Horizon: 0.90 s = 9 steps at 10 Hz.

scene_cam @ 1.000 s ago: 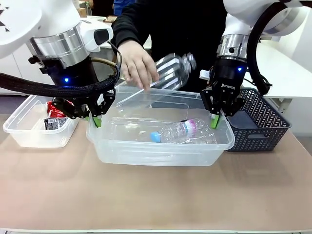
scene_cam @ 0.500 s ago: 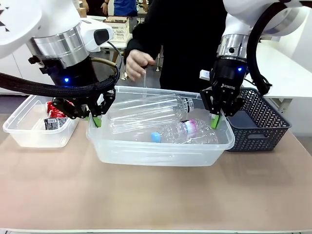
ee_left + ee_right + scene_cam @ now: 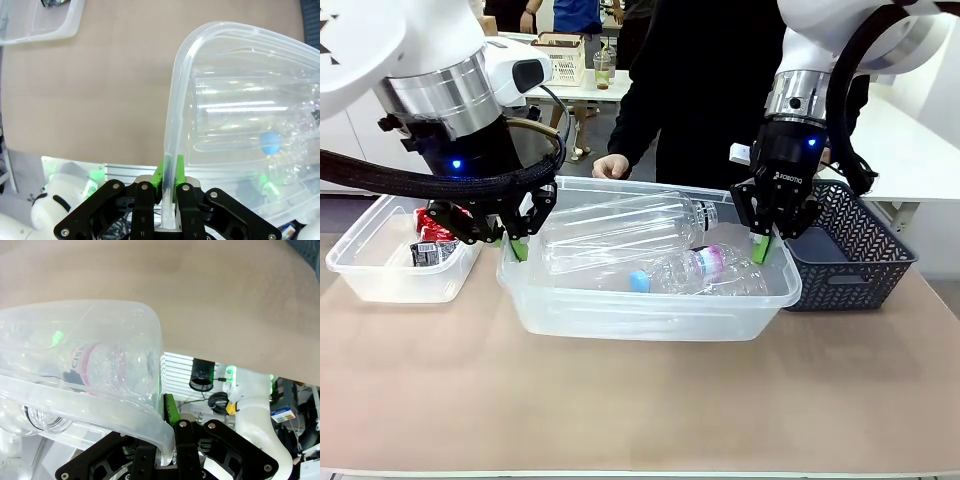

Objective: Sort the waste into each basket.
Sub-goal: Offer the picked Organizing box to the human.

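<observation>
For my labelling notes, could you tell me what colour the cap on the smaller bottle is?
Light blue; the cap shows best in the front view.

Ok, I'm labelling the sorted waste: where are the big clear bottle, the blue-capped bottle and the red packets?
big clear bottle (image 3: 620, 232), front view, middle of its ribbed body.
blue-capped bottle (image 3: 705, 268), front view, on its crumpled body by the pink label.
red packets (image 3: 432, 228), front view, on the red wrapper.

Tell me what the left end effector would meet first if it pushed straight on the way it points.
The left end effector is shut on the big tub's rim; pointing down, it would probably meet the tabletop first.
</observation>
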Each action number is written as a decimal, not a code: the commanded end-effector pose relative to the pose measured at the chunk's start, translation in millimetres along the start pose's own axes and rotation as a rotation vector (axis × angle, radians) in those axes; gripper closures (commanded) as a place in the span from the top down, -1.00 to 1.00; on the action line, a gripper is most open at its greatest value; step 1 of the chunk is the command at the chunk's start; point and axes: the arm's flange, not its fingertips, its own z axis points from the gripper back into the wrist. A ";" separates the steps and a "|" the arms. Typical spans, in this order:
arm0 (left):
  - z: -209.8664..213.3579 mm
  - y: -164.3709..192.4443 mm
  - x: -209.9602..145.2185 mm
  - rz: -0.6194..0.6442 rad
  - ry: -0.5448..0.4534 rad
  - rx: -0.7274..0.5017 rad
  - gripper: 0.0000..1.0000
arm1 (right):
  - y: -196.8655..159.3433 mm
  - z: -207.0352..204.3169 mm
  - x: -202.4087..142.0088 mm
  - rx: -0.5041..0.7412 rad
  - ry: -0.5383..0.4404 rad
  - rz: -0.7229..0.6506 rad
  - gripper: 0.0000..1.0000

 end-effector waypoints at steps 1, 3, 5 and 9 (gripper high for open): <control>6.4 -0.8 0.2 0.009 -0.007 -0.036 -1.00 | 1.5 1.7 -0.2 -0.005 0.001 0.026 -1.00; 6.4 -0.8 0.2 0.009 -0.007 -0.036 -1.00 | 1.5 1.7 -0.2 -0.005 0.001 0.026 -1.00; 0.0 0.0 0.0 0.000 0.000 0.000 -0.89 | 0.0 0.0 0.0 0.000 0.000 0.000 -0.91; -58.8 4.5 105.1 -0.112 0.107 -0.085 -0.89 | 28.7 34.6 99.0 -0.005 0.027 0.034 -0.91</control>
